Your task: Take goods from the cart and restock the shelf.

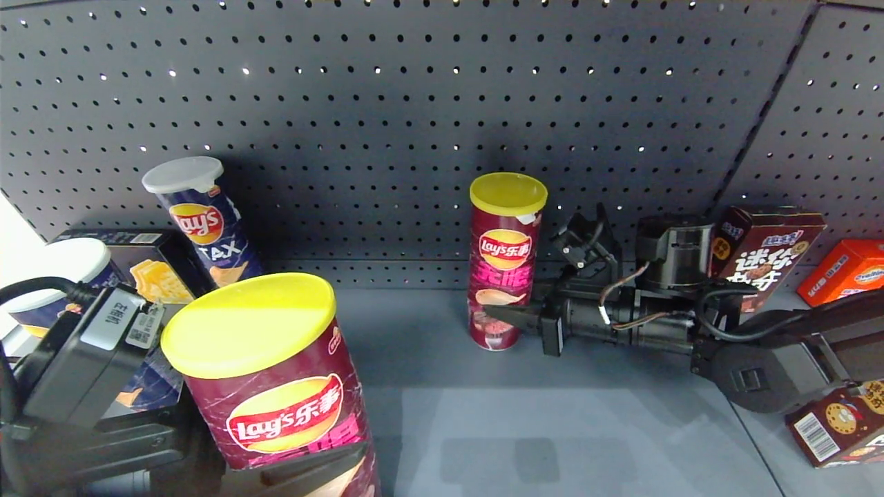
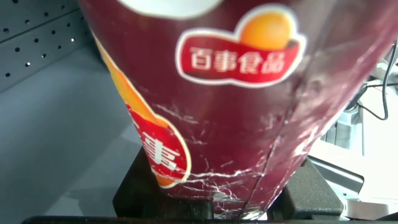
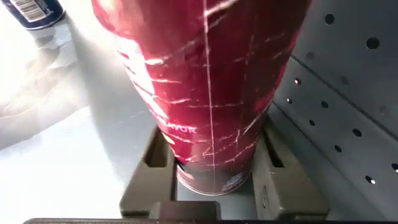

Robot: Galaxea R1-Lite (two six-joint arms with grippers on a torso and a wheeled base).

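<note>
A maroon chip can with a yellow lid stands upright on the grey shelf, close to the pegboard back wall. My right gripper reaches in from the right and is shut on its lower part; in the right wrist view the can sits between the two fingers. At the lower left, a second maroon can with a yellow lid is tilted and held off the shelf by my left gripper, shut on it. The left wrist view shows this can clamped low between dark pads.
A blue chip can with a white lid leans at the back left beside a dark cracker box and another white-lidded can. A brown box, an orange box and a lying box crowd the right. Open shelf floor lies in the front middle.
</note>
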